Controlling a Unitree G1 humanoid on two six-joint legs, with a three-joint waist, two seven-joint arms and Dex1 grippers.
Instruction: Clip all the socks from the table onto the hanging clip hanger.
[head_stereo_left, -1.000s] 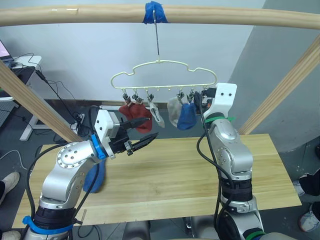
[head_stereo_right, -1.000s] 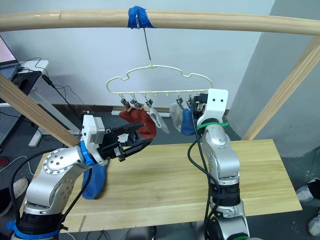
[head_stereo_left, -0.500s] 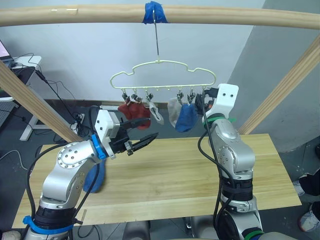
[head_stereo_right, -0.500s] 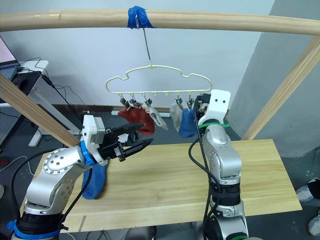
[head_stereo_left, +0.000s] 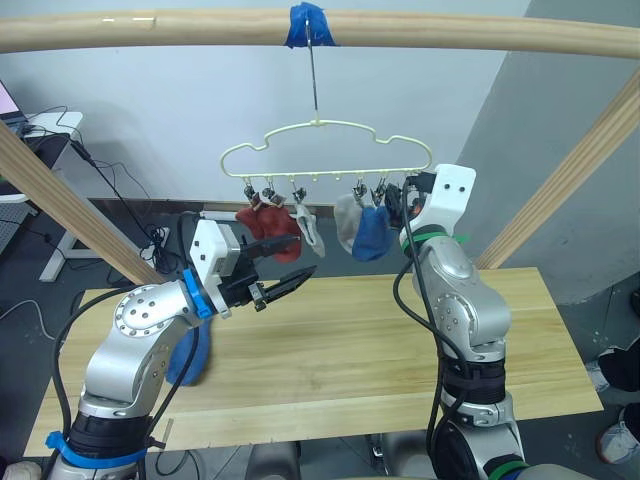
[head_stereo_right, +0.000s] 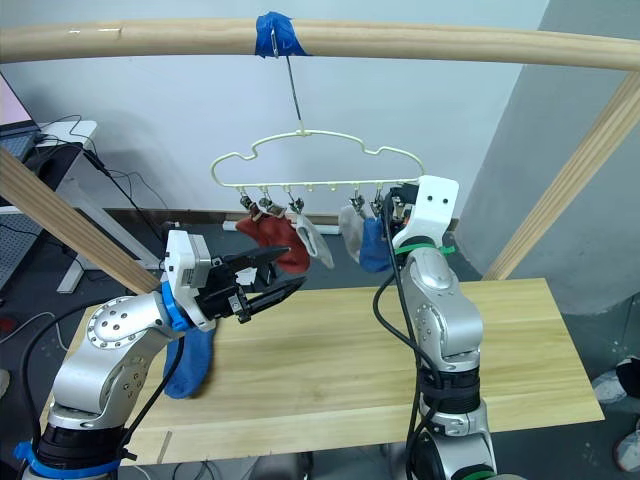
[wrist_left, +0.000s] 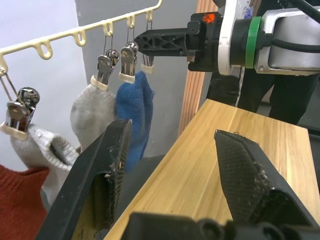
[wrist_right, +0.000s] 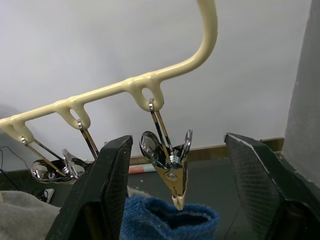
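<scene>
Five socks hang from the hanger (head_stereo_left: 325, 150); the sixth, a blue sock (head_stereo_right: 188, 362), lies on the table's (head_stereo_left: 350, 350) left side. The right gripper (wrist_right: 172, 165) is partly open around the empty end clip (wrist_right: 172, 175) — holding nothing. The left gripper (wrist_left: 170, 165) is open and empty too. Judgement: squeeze that clip open squarely, and send the left gripper down for the sock.

We see even, soft indoor light with faint shadows and no glare; in our wrist views the near fingers (wrist_right: 107, 195) blur, clips stay sharp.
</scene>
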